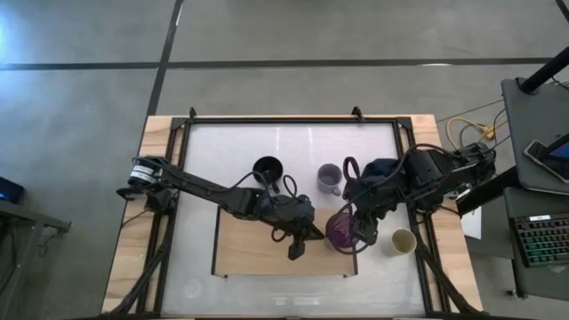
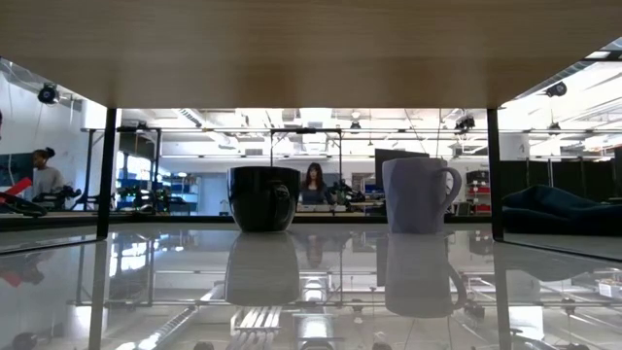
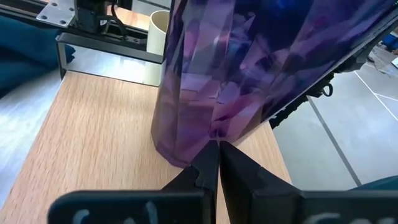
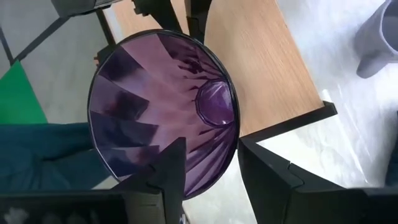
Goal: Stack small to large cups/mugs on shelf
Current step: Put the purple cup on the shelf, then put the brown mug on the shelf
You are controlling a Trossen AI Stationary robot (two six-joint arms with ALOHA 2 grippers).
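The translucent purple cup (image 1: 340, 229) stands tilted at the right end of the light-wood shelf (image 1: 258, 253). My right gripper (image 4: 211, 146), part open, holds it from the table's right side. My left gripper (image 3: 216, 149), shut, lies low over the shelf with its tips at the cup's lower wall (image 3: 186, 146). The black mug (image 1: 267, 169) and the grey-lavender mug (image 1: 330, 176) stand upright on the tabletop beyond the shelf, and both show in the low view (image 2: 263, 197) (image 2: 420, 194). The pale cream cup (image 1: 404, 241) stands on the tabletop right of the shelf. My right gripper holds the purple cup by its rim (image 4: 186, 186), with one finger (image 4: 168, 171) inside the mouth and the other (image 4: 273, 180) outside the wall. The cup is tilted, its mouth toward the gripper and its base (image 3: 177, 157) on the shelf. My left gripper's shut fingertips (image 3: 208, 155) stand at the cup's wall just above the base, coming level from the table's left; I cannot tell whether they touch.
A dark blue cloth (image 1: 384, 169) lies under my right arm near the lavender mug. The shelf's black brackets (image 2: 107, 175) (image 2: 493, 175) stand at its short ends. Most of the shelf board left of the purple cup is bare wood. People show in the room beyond.
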